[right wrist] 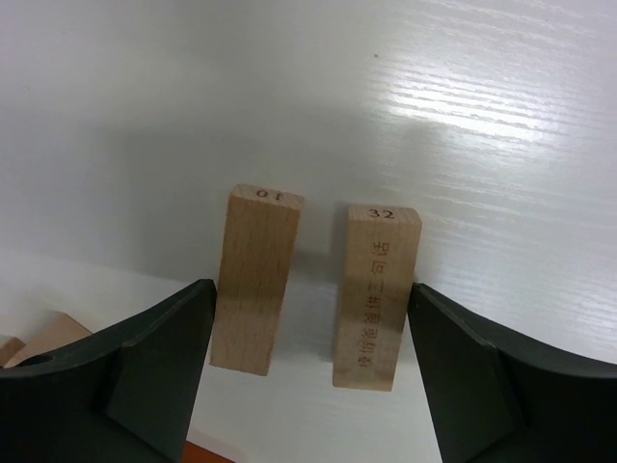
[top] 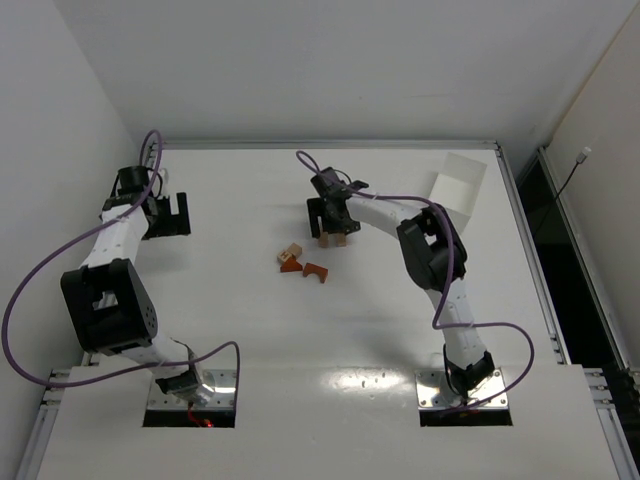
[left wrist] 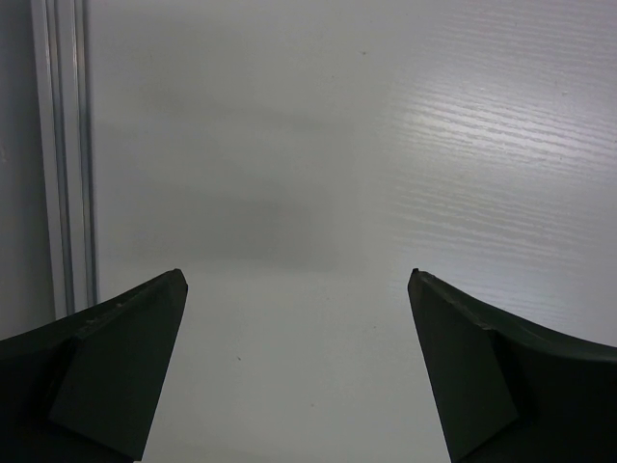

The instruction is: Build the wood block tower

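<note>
Lighting bright, diffuse, overhead. Glare streaks on desk (right wrist: 482,106) in wrist views. Soft shadows beside blocks (right wrist: 255,280). Focus sharp.

Left arm (top: 108,300) bent at the elbow, reaching up the left side, left gripper (top: 178,215) with fingers (left wrist: 106,376) wide apart, right arm (top: 430,250) stretched forward-left, right gripper (top: 335,228) pointing down, fingers (right wrist: 145,376) parted

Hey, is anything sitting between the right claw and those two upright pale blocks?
Nothing visible. The block marked 10 and the block marked 32 stand side by side directly between the fingers of the right claw, one finger beside each outer face. Whether the fingers touch them, I cannot tell.
</note>
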### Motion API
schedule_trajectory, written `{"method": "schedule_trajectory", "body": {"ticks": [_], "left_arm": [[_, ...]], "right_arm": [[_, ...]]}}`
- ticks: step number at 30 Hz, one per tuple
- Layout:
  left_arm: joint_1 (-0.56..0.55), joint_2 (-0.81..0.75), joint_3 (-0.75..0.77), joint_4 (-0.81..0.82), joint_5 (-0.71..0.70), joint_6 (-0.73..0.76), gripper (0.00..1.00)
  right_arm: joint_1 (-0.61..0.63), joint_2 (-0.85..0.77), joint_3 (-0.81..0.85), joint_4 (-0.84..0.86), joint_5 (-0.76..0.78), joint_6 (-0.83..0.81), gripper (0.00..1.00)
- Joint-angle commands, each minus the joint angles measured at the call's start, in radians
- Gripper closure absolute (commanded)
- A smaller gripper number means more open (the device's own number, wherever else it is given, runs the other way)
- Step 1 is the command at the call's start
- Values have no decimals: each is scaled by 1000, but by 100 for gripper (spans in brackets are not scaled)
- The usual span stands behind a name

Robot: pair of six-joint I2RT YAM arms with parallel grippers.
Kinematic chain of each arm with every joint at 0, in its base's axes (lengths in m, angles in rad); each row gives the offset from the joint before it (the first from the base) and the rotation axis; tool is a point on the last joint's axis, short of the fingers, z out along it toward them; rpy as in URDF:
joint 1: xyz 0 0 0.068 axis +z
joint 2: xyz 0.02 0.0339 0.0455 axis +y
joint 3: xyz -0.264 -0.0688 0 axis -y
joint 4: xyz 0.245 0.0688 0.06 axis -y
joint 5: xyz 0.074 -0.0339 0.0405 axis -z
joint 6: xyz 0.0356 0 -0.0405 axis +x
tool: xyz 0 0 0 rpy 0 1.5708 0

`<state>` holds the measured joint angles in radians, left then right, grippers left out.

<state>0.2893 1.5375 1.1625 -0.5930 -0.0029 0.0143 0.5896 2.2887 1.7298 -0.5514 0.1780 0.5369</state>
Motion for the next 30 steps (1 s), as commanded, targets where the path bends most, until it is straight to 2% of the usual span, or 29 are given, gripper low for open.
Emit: {"method": "schedule_trajectory", "body": {"ticks": [1, 5, 7, 11, 13, 21, 24, 27, 30], "left_arm": [[14, 3, 32, 19, 14, 3, 1], [14, 12, 32, 28, 23, 3, 1], [14, 12, 32, 28, 23, 3, 1], [14, 12, 32, 28, 32, 3, 1], [14, 12, 32, 28, 32, 3, 1], [14, 12, 32, 28, 32, 3, 1], [14, 12, 32, 28, 32, 3, 1], [14, 12, 32, 28, 32, 3, 1], [14, 12, 32, 28, 32, 3, 1]], "right_arm": [[3, -35, -44, -56, 9, 2, 25], [3, -55, -79, -56, 9, 2, 32], [3, -66, -88, -47, 9, 2, 32], [3, -66, -88, -38, 9, 2, 40], [3, -66, -78, -38, 9, 2, 40], [-7, -8, 0, -38, 0, 11, 28], [-7, 11, 10, -28, 0, 11, 28], [-16, 20, 30, -28, 0, 11, 32], [-25, 40, 51, -19, 18, 20, 45]]}}
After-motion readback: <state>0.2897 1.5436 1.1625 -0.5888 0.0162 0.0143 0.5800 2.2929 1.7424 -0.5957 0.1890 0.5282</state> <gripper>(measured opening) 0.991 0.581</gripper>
